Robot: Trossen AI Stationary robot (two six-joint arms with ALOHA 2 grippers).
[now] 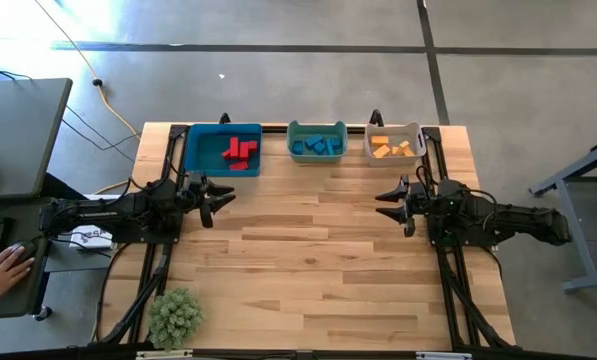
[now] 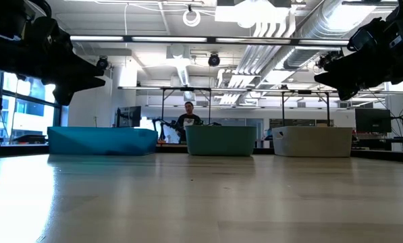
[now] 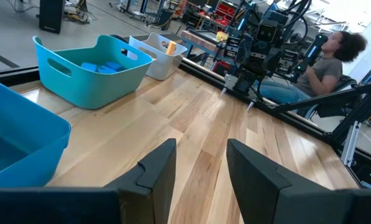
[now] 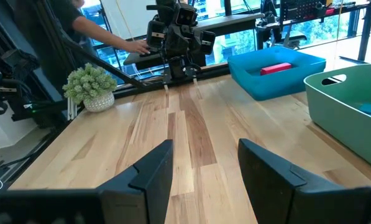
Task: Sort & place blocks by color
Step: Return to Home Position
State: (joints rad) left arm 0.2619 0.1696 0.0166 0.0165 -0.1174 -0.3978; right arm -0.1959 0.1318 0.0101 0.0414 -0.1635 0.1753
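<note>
Top and wrist views of the sorting table (image 1: 308,260). The red blocks (image 1: 240,153) lie in the blue bin (image 1: 192,160), the blue blocks (image 1: 316,146) in the teal bin (image 1: 294,130), and the orange blocks (image 1: 393,149) in the white bin (image 1: 419,131). The three bins stand in a row along the table's far edge. No block lies between or beside any finger; all are well apart from both arms.

The left gripper (image 1: 218,200) hangs above the table's left side, near the blue bin's front corner, pointing toward the centre. Its fingers (image 3: 159,167) are partly open, holding and touching nothing.

The right gripper (image 1: 386,203) hangs above the right side, in front of the white bin, facing the left one. Its fingers (image 4: 149,169) are likewise parted and empty, with bare wood showing between them.

A potted plant (image 1: 175,316) stands at the near left corner.
</note>
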